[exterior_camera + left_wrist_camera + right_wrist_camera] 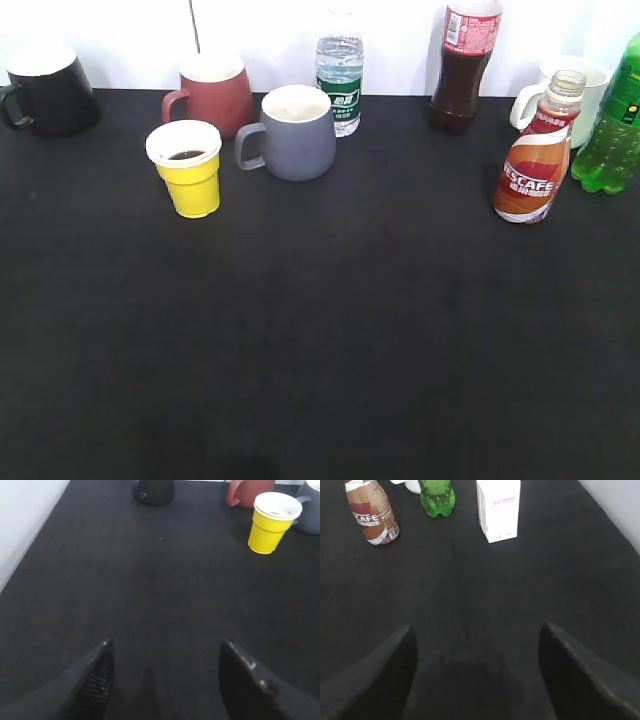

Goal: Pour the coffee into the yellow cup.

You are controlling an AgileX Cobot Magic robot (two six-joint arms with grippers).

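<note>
The coffee bottle (536,160) with its NESCAFE wrap stands upright and uncapped at the right of the black table. It also shows at the top left of the right wrist view (372,512). The yellow cup (187,168) stands at the back left and holds dark liquid. It shows at the top right of the left wrist view (272,515). My left gripper (165,652) is open and empty above bare table, well short of the cup. My right gripper (476,635) is open and empty, well short of the bottle. Neither gripper shows in the exterior view.
A grey mug (292,133), a red mug (210,92) and a black mug (46,90) stand near the cup. A water bottle (340,72), a cola bottle (463,62), a white mug (582,85) and a green bottle (616,125) line the back. A white carton (498,509) stands right.
</note>
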